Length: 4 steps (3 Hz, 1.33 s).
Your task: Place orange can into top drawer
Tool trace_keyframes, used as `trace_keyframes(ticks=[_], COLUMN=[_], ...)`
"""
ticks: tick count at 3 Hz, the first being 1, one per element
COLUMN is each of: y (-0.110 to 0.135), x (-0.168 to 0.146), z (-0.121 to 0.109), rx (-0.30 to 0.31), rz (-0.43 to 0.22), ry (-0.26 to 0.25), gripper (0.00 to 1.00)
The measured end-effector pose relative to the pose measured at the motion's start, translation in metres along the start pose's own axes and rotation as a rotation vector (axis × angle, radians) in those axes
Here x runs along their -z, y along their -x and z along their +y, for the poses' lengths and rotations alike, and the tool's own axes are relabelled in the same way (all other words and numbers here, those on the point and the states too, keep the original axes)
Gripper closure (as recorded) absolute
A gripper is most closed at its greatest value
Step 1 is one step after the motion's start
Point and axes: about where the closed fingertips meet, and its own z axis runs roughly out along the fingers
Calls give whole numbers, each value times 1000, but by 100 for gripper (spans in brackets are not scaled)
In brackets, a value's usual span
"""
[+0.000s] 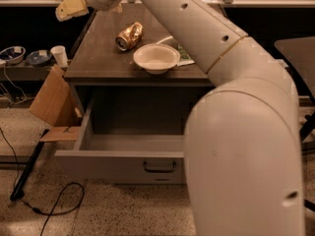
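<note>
The orange can (129,36) lies on its side on the dark tabletop (98,63), silver end toward the front left, just behind and left of the white bowl (156,58). The top drawer (118,163) is pulled open below the table, its inside bare where visible, with its dark bar handle (160,167) on the front panel. My gripper (72,6) hangs in the air at the upper left, above the table's far left edge, left of the can and not touching it. My big white arm (236,132) hides the right side of the table and drawer.
A green snack bag (185,56) peeks out behind the bowl beside the arm. A cardboard box (49,102) leans at the table's left side. A paper cup (60,55) and dishes (14,53) sit on a low shelf at left. A cable (54,205) and a black pole (29,166) lie on the floor.
</note>
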Motion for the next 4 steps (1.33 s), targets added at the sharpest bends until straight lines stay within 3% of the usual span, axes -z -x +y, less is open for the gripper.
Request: trace_keyframes(ticks=[1, 3, 4], y=[-51, -57, -60], x=[-51, -62, -71], z=[2, -1, -12], rx=[-65, -73, -79], rz=[-51, -38, -42], ry=[25, 9, -38], gripper=[0, 0, 0])
